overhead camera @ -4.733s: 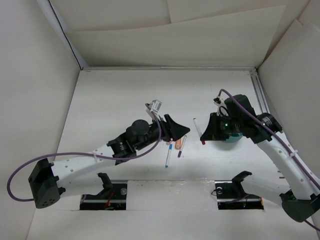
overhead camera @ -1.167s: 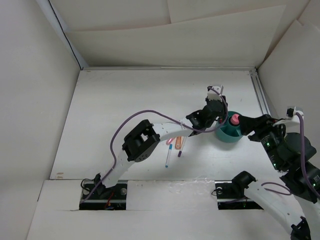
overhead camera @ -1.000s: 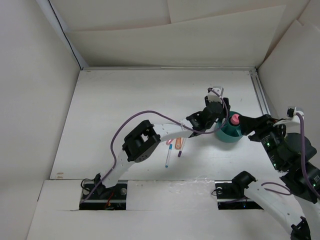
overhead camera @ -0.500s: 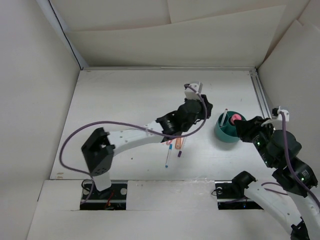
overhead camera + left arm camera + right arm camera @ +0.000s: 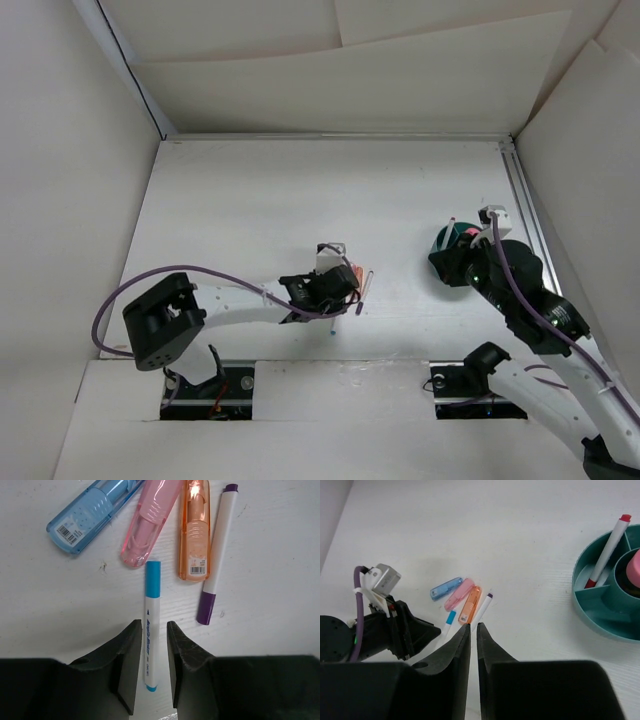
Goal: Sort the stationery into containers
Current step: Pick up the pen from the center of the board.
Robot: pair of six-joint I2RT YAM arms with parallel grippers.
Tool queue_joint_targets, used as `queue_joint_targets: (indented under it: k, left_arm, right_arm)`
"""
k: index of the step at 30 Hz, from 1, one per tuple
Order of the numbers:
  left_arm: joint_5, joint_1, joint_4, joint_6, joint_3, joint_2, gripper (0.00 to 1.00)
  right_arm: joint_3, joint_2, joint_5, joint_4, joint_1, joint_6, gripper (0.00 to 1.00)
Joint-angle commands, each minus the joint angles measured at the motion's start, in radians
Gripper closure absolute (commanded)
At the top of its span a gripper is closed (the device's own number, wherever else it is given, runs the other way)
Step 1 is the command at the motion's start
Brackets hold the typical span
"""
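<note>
My left gripper [image 5: 152, 624] is open and low over the table, its jaws on either side of a white pen with blue ends [image 5: 151, 630] without touching it. Beyond it lie a blue marker [image 5: 75, 522], a pink marker [image 5: 147, 525], an orange marker [image 5: 194, 530] and a white pen with a purple tip [image 5: 215, 555]. The teal divided cup [image 5: 592, 600] holds a white red-tipped pen [image 5: 607, 550] and the pink-capped glue stick [image 5: 634, 570]. My right gripper [image 5: 473, 626] is shut and empty, raised beside the cup [image 5: 447, 238].
In the top view the left gripper [image 5: 335, 290] covers most of the marker cluster. The right arm [image 5: 500, 285] hangs over the cup's near side. White walls enclose the table, and a rail [image 5: 520, 200] runs along its right edge.
My left arm has pulled back from the cup, where the red-tipped pen now stands, and come down over the blue-ended pen. My right arm has swung in towards the cup.
</note>
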Motion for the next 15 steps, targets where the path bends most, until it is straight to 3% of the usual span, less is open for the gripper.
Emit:
queue_joint_targets:
  k: [1, 9, 15]
  left_arm:
    - [0.022, -0.018, 0.048, -0.018, -0.001, -0.054, 0.77]
    - [0.030, -0.018, 0.141, 0.091, 0.146, 0.023, 0.73]
    - [-0.009, -0.018, 0.163, 0.157, 0.279, 0.200, 0.73]
  right_arm:
    - [0.013, -0.008, -0.023, 0.088, 0.000, -0.003, 0.84]
    - [0.004, -0.020, -0.023, 0.078, 0.000, -0.003, 0.82]
    - [0.014, -0.057, 0.040, 0.069, 0.000, 0.006, 0.77]
